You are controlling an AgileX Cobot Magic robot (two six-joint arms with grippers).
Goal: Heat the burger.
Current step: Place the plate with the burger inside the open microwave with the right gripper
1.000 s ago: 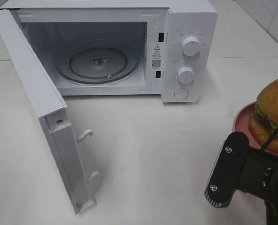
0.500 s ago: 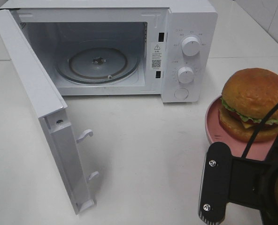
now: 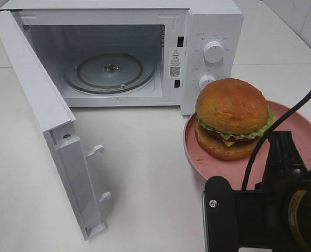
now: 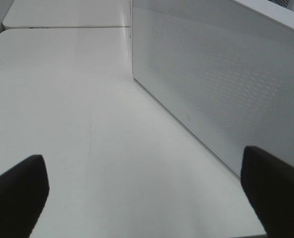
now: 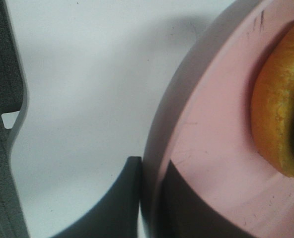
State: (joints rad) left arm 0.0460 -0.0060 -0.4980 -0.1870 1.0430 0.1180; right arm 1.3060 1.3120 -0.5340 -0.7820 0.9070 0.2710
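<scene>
Burger [image 3: 232, 118] sits on the pink plate [image 3: 197, 157] before the open microwave [image 3: 218, 21], right claw [image 5: 154, 198] clenched on the plate's rim. Hold it level when steering toward the turntable [image 3: 92, 73]; the left claw [image 4: 147, 193] hangs released.

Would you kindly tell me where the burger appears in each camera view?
Exterior high: burger right of centre, on the pink plate, before the microwave's dials.
Left wrist: not in it.
Right wrist: only its bun edge, on the plate the right end effector grips.
Shared landmark: the pink plate.
</scene>
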